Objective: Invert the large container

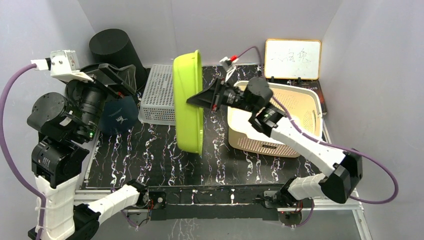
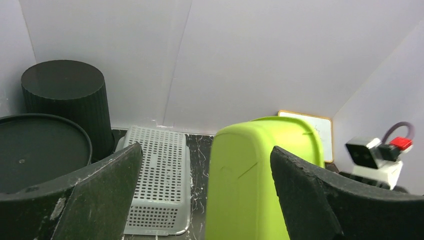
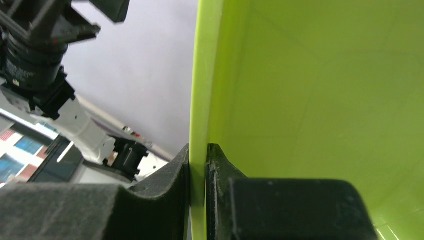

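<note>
Right wrist view has my right gripper [image 3: 198, 150] pinching the rim of the green tub [image 3: 310, 85], one finger inside the wall and one outside. I judge the job about halfway: the tub stands on edge at my fingertips, not yet mouth-down. Its mouth faces sideways toward my wrist, bottom away, long axis seemingly near upright. The remaining half-turn and set-down are left.
</note>
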